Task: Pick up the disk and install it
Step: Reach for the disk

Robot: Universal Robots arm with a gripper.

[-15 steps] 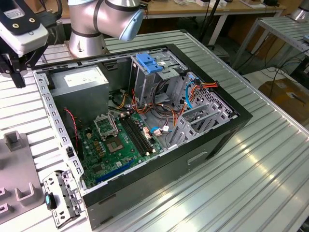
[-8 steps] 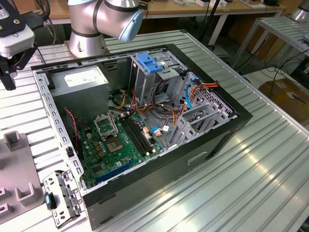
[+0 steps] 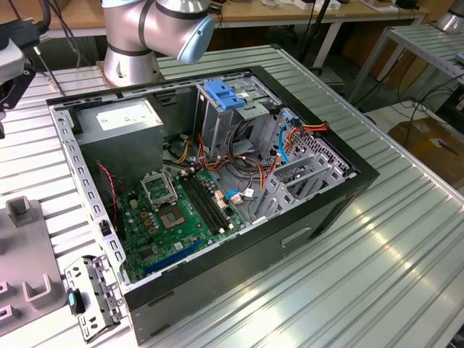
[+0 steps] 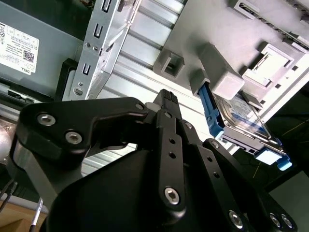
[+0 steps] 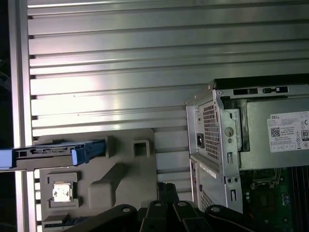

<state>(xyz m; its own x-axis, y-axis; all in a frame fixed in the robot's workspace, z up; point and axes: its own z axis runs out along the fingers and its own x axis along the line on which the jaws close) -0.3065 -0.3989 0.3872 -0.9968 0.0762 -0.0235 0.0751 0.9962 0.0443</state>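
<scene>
From my station much of the gripper (image 5: 165,189) is hidden. Its black linkage crowds the near edge of both wrist views and is cut off there. In the first wrist view the tips look drawn together at the centre with nothing between them. Dark hardware (image 3: 11,69) at the exterior view's left edge is also cut off, and I can't make out which part it is. The disk (image 5: 53,153) stands on its long edge in a slot of the grey fixture (image 5: 120,169). It is off to one side of the gripper and apart from it. I see it edge-on here, with its long axis running along the ribs of the table (image 5: 120,58) and one end reaching out past the table's edge. The second wrist view gives me its grey metal face and a blue rail (image 4: 206,104). A grey fixture block (image 4: 219,72) covers the near end, and the far end hangs over dark floor. The exterior view gives me the open computer case (image 3: 290,239), which lies on the table to the right of the fixture. Inside it are the motherboard (image 3: 181,210), the power supply (image 3: 119,119) and a metal drive cage topped by a blue latch (image 3: 221,94). Cables hide the cage's lower part.
</scene>
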